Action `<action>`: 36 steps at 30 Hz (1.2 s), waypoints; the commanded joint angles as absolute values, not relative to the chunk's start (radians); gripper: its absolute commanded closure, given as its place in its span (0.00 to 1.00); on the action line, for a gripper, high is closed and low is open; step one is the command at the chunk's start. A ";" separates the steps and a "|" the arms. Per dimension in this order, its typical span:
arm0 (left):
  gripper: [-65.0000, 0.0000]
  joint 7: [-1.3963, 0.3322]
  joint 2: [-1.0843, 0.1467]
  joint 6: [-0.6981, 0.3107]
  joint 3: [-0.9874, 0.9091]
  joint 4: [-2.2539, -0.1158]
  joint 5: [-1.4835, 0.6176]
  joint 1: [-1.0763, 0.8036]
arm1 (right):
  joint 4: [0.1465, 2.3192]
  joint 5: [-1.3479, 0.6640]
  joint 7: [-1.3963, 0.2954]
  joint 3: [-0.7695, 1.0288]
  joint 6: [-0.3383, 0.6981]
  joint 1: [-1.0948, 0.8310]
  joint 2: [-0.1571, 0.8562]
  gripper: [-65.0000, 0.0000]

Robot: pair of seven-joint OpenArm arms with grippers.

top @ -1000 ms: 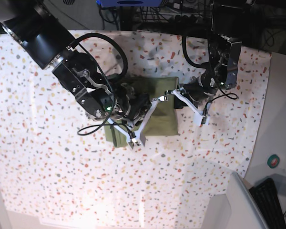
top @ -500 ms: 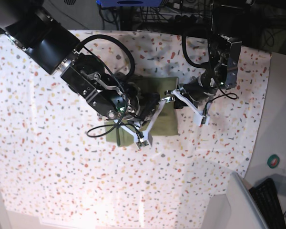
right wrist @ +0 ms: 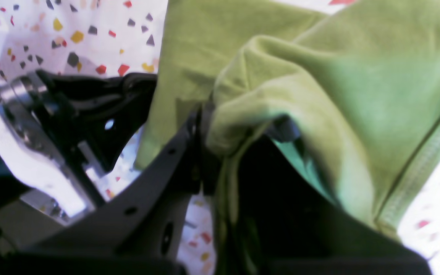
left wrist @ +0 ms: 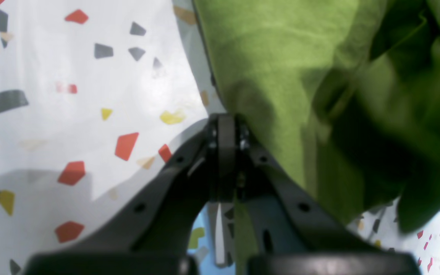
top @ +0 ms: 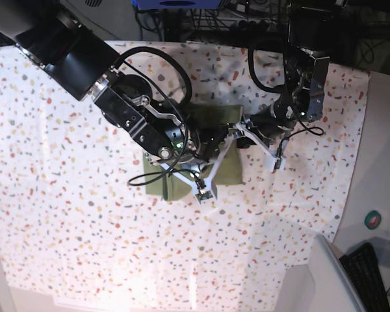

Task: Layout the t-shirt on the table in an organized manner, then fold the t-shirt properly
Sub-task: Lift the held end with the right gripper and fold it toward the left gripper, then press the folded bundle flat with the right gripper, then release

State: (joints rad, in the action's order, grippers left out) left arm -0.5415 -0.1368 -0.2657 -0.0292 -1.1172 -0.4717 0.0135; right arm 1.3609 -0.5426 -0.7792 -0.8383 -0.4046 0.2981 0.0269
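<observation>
The olive t-shirt [top: 224,166] lies mid-bench [top: 65,214], already a compact bundle. The right end effector [right wrist: 208,126] is clenched on a raised fold; the left end effector [left wrist: 225,130] is clenched at the cloth's edge. Folding's underway; next, I'd guess, lay that flap flat.

Far side: dark clutter of cables [top: 214,19] and equipment, a blue item [top: 175,4] at the top edge.
Right side: plain pale grey surface [top: 377,162] carrying a small round green-and-red object [top: 374,220].
Lower right corner: black keyboard [top: 370,273].
Light: bright, with glare low in the base view.
</observation>
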 commanded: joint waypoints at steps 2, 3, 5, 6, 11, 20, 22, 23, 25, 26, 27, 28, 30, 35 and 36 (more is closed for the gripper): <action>1.00 -0.556 -0.145 -0.254 -0.030 -1.127 -0.456 0.018 | 1.383 -0.536 -0.766 -0.834 -0.401 0.314 0.016 1.00; 1.00 -0.556 -0.145 -0.254 -0.030 -1.127 -0.455 0.018 | 1.385 -0.536 -0.768 -0.834 -0.401 0.308 0.016 1.00; 1.00 -0.556 -0.145 -0.254 -0.030 -1.127 -0.455 0.018 | 1.383 -0.535 -0.766 -0.834 -0.401 0.305 0.016 1.00; 1.00 -0.556 -0.145 -0.254 -0.030 -1.127 -0.455 0.018 | 1.382 -0.535 -0.765 -0.834 -0.401 0.303 0.016 1.00; 1.00 -0.556 -0.145 -0.254 -0.030 -1.127 -0.455 0.018 | 1.380 -0.535 -0.763 -0.834 -0.401 0.303 0.015 1.00; 1.00 -0.556 -0.145 -0.254 -0.030 -1.127 -0.458 0.018 | 1.379 -0.538 -0.768 -0.834 -0.401 0.300 0.015 1.00; 1.00 -0.556 -0.145 -0.254 -0.030 -1.127 -0.458 0.018 | 1.379 -0.538 -0.768 -0.834 -0.401 0.300 0.015 1.00; 1.00 -0.556 -0.145 -0.254 -0.030 -1.127 -0.458 0.018 | 1.379 -0.538 -0.768 -0.834 -0.401 0.297 0.015 1.00; 1.00 -0.556 -0.145 -0.254 -0.030 -1.127 -0.458 0.018 | 1.379 -0.538 -0.768 -0.834 -0.401 0.291 0.015 1.00; 1.00 -0.556 -0.145 -0.254 -0.030 -1.127 -0.456 0.018 | 1.380 -0.538 -0.768 -0.834 -0.401 0.289 0.015 1.00; 1.00 -0.556 -0.145 -0.254 -0.030 -1.127 -0.456 0.018 | 1.380 -0.538 -0.768 -0.834 -0.401 0.288 0.015 1.00; 1.00 -0.556 -0.145 -0.254 -0.030 -1.127 -0.456 0.018 | 1.380 -0.538 -0.768 -0.834 -0.401 0.288 0.013 1.00; 1.00 -0.558 -0.145 -0.254 -0.030 -1.127 -0.458 0.018 | 1.380 -0.538 -0.768 -0.845 -0.401 0.288 0.004 1.00; 1.00 -0.558 -0.145 -0.254 -0.030 -1.127 -0.458 0.018 | 1.377 -0.535 -0.763 -0.877 -0.401 0.292 0.002 1.00; 1.00 -0.558 -0.145 -0.254 -0.033 -1.127 -0.458 0.018 | 1.377 -0.535 -0.763 -0.877 -0.401 0.292 0.002 1.00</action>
